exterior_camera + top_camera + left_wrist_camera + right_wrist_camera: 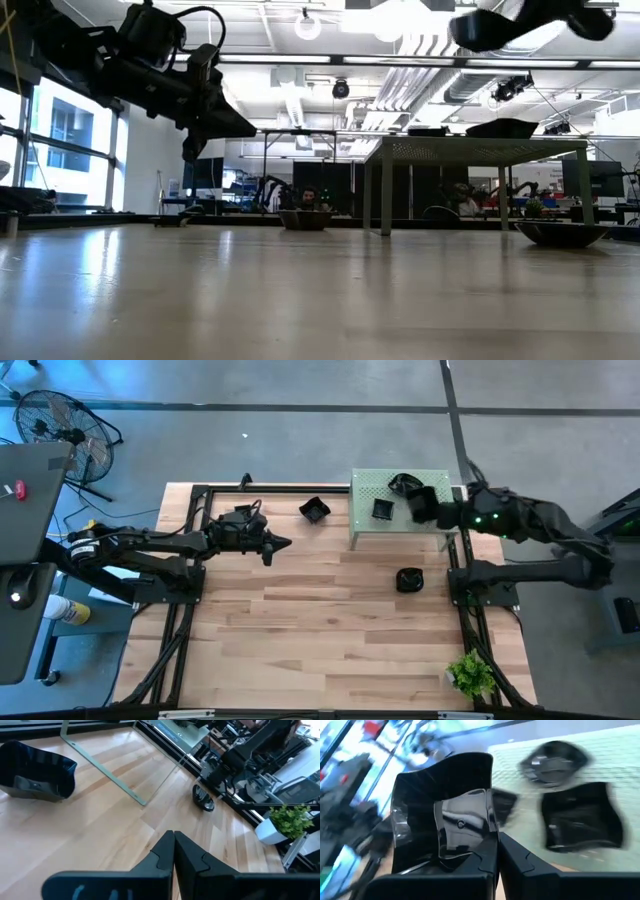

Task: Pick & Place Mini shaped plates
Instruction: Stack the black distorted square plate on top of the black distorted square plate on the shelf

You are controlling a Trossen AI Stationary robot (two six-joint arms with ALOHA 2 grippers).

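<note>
While our left gripper (284, 543) idles pinched shut at nine o'clock, our right gripper (428, 510) clamps a square plate (445, 827) over the green stand (365, 495) at one o'clock.

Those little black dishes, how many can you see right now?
5. Two sit on the green stand: one round, one square. One and another lie on the table. The right gripper holds one. Others may be hidden.

Glossy black plates (383, 509), pale green perforated stand (364, 486), light, seemingly striped wood table (310, 630).
</note>
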